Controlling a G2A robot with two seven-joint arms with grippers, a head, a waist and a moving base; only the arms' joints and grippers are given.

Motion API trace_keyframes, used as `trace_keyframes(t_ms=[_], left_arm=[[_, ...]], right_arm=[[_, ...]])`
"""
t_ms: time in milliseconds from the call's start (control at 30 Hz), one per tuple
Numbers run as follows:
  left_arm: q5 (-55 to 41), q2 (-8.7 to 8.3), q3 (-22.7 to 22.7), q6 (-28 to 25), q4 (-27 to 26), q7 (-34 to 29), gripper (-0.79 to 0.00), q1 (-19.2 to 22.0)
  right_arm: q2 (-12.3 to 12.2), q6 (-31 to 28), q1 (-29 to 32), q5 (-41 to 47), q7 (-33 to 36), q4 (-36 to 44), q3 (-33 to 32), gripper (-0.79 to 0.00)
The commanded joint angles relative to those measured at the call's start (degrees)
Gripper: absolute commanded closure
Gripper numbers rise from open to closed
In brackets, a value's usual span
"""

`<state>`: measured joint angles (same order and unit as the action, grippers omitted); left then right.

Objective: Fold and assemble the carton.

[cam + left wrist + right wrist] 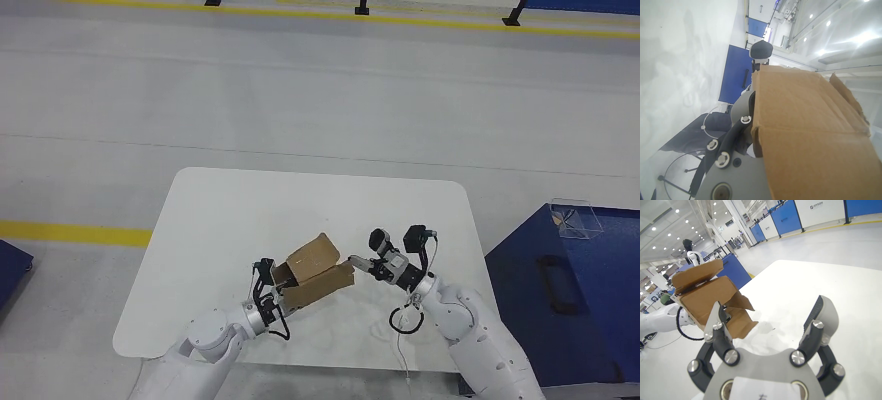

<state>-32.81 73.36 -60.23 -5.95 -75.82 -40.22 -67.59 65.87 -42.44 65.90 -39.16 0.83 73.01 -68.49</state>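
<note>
Carton: the brown carton [318, 272] is close to the table's near edge, about midway along it, tilted, with one end toward each arm
Top flap: the top flap [696, 273] stands lifted and ajar above the carton's body
Lower flaps: at the end facing the right arm the lower flaps [742, 321] hang open with ragged edges; a shadow lies on the table just beside them, and they do not touch the surface
Left claw: the left gripper [265, 284] is at the carton's other end, closed on the cardboard; in its wrist view one grey finger [740, 108] lies against the outside of the carton wall, and the panel hides the other
Right claw: the right gripper [769, 306] is spread wide with nothing between its jaws
Right claw, near side: its near finger [717, 313] is right at the open lower flaps, in front of the cardboard
Right claw, far side: its far finger [821, 306] is well apart from the carton, over bare table; its dark ribbed pad shows past the carton's top edge in the left wrist view
Table: the white table [300, 200] has rounded corners
Off the table: a blue cabinet [570, 290] stands on the floor past the right edge, apart from it, with a clear stand [577, 215] on top
</note>
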Motion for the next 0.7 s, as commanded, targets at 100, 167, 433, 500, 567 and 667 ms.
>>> trace_keyframes(t_ms=[100,167,433,500,567,667], left_arm=[[-3.07,0.43,-0.23,-2.30,1.62,0.21,0.000,0.30],[-3.03,0.56,-0.06,-2.76,2.17,0.38,0.000,0.58],[0.58,0.73,0.85,-5.19,2.28,0.09,0.000,0.66],[1.55,0.72,0.94,-6.00,2.08,-0.05,0.000,0.41],[1.87,0.72,0.95,-6.24,1.97,-0.14,0.000,0.19],[3.00,0.69,0.90,-6.90,1.79,-0.03,0.000,0.01]], right_arm=[[-0.77,-1.59,2.79,1.01,2.32,2.76,-2.61,-0.785],[-0.83,-1.12,3.35,0.47,4.26,3.50,-2.20,-0.785],[0.08,2.52,2.05,-1.83,4.44,2.86,1.38,-0.785],[0.32,2.61,1.69,-1.91,4.35,2.44,2.27,-0.785],[0.50,2.68,1.39,-1.90,4.29,2.25,2.83,-0.785],[0.71,2.01,1.34,-1.63,4.57,2.47,3.73,-0.785]])
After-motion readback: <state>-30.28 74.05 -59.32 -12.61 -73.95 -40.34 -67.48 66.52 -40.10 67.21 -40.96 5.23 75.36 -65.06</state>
